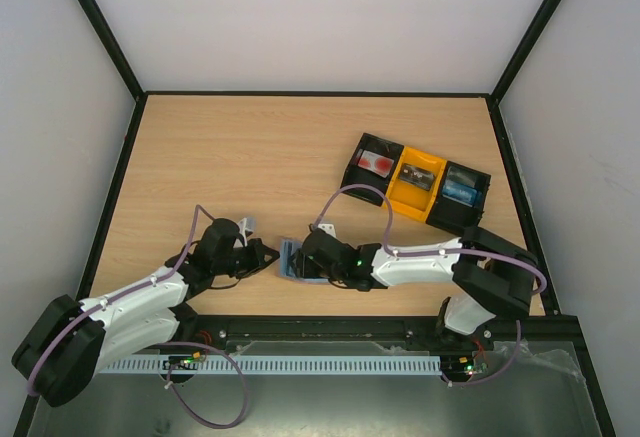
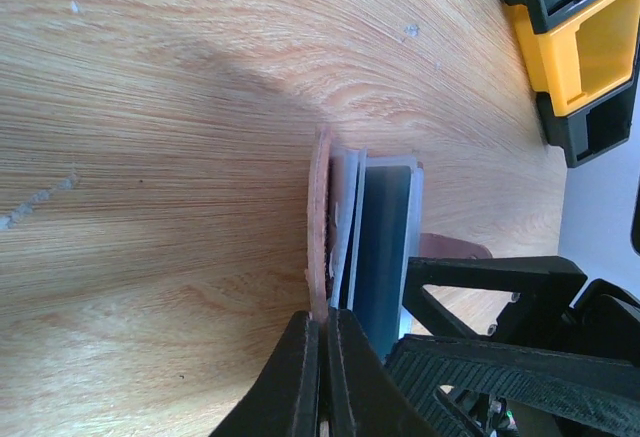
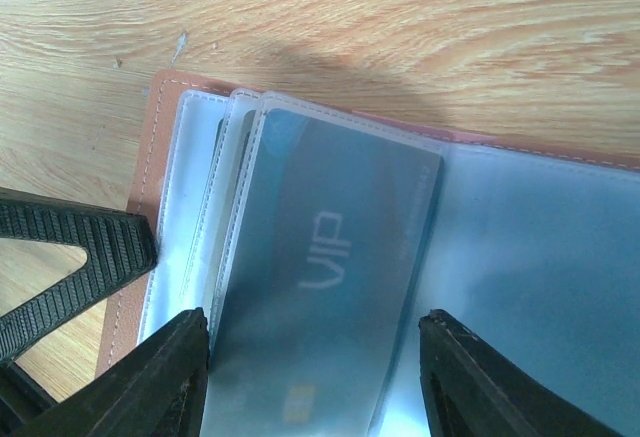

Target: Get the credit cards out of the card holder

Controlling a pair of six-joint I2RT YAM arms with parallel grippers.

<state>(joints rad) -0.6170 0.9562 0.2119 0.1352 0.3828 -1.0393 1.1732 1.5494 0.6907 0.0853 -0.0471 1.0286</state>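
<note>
The card holder (image 1: 291,257) lies open near the table's front edge between both arms. Its brown cover (image 2: 322,207) stands on edge in the left wrist view, and my left gripper (image 2: 325,322) is shut on that cover's rim. Clear sleeves fan out inside the card holder (image 3: 140,207). A dark blue-grey credit card (image 3: 330,257) marked VIP lies in the top sleeve. My right gripper (image 3: 315,332) hangs over it, open, one finger at each long edge; a small gap shows on the right side. The same credit card (image 2: 385,247) shows edge-on.
A black-and-yellow three-compartment tray (image 1: 418,182) stands at the back right, with a red card (image 1: 378,162) in its left compartment and a blue one (image 1: 460,192) in its right. Black frame rails border the table.
</note>
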